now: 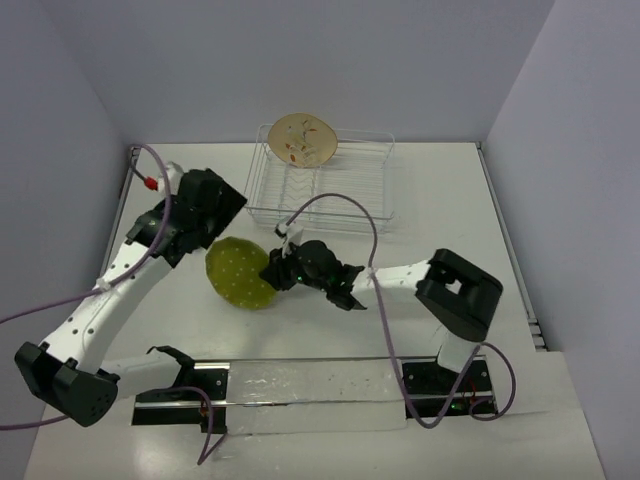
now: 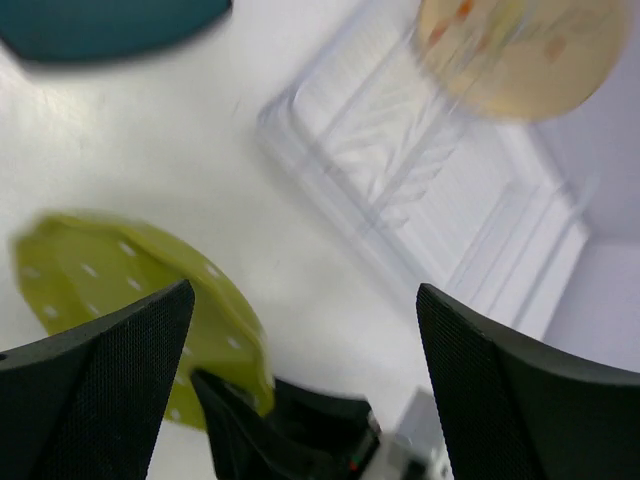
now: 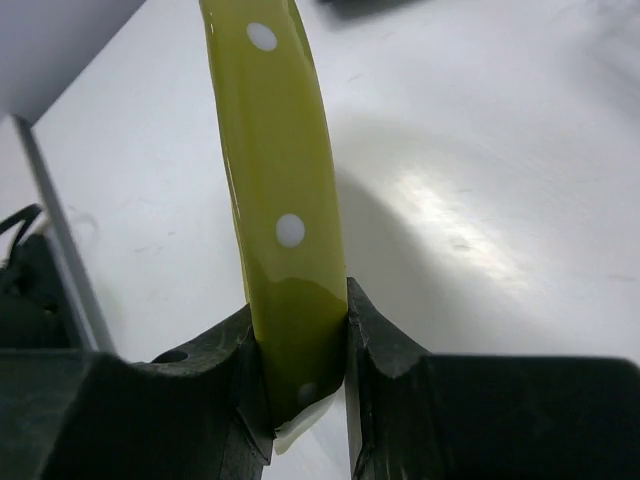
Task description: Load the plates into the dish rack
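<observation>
Top external: beige plate [image 1: 306, 140] in dish rack [image 1: 352, 198], lime-green plate [image 1: 238, 271] outside.

Top camera looks down from high at the near edge over the whole table [image 1: 450, 205], left wrist looks down at rack [image 2: 400, 180] and green plate [image 2: 90, 270], right wrist hugs that plate's rim.

A lab booth: white table [image 1: 440, 200] boxed by plain grey walls [image 1: 300, 60].

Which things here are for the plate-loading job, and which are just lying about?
Job: green plate in the right claw; beige plate in the rack; teal plate.
Not job: purple cables; base rail.
</observation>
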Robot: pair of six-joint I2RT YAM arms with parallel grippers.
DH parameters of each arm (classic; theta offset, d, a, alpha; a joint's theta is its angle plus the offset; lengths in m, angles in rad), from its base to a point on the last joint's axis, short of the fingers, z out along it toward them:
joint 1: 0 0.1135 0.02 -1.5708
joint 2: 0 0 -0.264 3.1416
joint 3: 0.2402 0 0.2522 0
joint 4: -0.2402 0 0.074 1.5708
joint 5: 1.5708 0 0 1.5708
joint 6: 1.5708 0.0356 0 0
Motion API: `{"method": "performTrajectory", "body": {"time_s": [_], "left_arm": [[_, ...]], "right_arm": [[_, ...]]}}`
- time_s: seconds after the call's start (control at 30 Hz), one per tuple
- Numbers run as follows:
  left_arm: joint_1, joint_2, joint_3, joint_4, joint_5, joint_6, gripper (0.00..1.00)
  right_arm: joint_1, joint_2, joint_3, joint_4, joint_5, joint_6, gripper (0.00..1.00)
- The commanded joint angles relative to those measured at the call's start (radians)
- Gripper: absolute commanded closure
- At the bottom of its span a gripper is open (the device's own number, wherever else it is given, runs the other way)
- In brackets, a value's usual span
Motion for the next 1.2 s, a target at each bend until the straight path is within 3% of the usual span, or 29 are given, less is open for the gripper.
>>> {"method": "performTrajectory", "body": {"time_s": [0.0,0.23,0.3,0.47,0.5,0.57,0.63,0.9,1.17], "left_arm": [[0.122,-0.076,0.117,-0.032,-0.131,0.087,0.01],[0.408,-0.100,-0.041,0.188,0.066,0.195,0.01],[0.460,-0.063,-0.084,0.229,0.079,0.197,0.01],[0.627,0.037,-0.176,0.320,0.271,0.211,0.01],[0.665,0.072,-0.195,0.349,0.328,0.209,0.01],[0.676,0.102,-0.203,0.367,0.337,0.212,0.01],[0.678,0.136,-0.193,0.360,0.318,0.211,0.01],[0.684,0.204,-0.215,0.340,0.262,0.233,0.01],[0.686,0.215,-0.245,0.321,0.279,0.225,0.01]], "right_arm": [[-0.093,-0.292,0.025,0.036,0.046,-0.163,1.00],[-0.243,-0.510,0.177,-0.221,0.015,-0.473,1.00],[-0.302,-0.515,0.238,-0.280,-0.025,-0.566,1.00],[-0.398,-0.441,0.392,-0.340,-0.083,-0.808,1.00],[-0.432,-0.417,0.403,-0.305,-0.161,-0.898,1.00],[-0.475,-0.392,0.394,-0.246,-0.292,-0.960,1.00],[-0.519,-0.316,0.539,-0.346,-0.332,-1.018,1.00],[-0.554,-0.005,0.911,-0.508,-0.304,-1.150,1.00],[-0.576,0.216,1.141,-0.591,-0.289,-1.198,1.00]]}}
